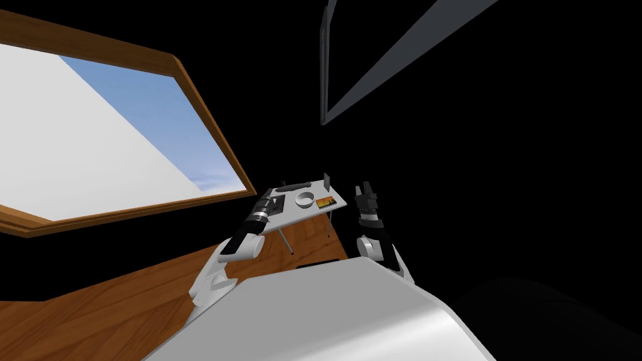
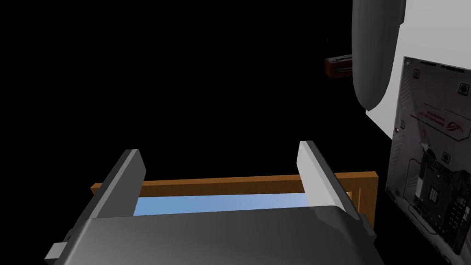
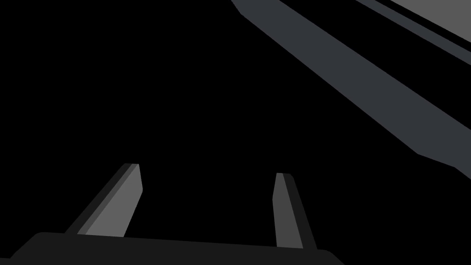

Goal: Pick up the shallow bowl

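The bowl point(image 1: 305, 199) is white and stands on a small white table point(image 1: 313, 214) with thin legs, near the middle of the top. On one side of it lies a dark board point(image 1: 278, 203), on the other side an orange item point(image 1: 325, 202). A long dark thing point(image 1: 294, 185) lies at the far edge.

The left gripper point(image 1: 271, 204) is over the left end of the table, at the board and apart from the bowl. In the left wrist view the gripper point(image 2: 218, 148) has its fingers point(image 2: 317, 177) spread wide with nothing between them. The board point(image 2: 432, 161) is beside it, and the window point(image 2: 230, 185) with a wooden frame is behind the fingers.

The right gripper point(image 1: 365, 188) is raised just beside the right end of the table, not touching it. Its fingers point(image 3: 124, 202) are also spread, holding nothing.
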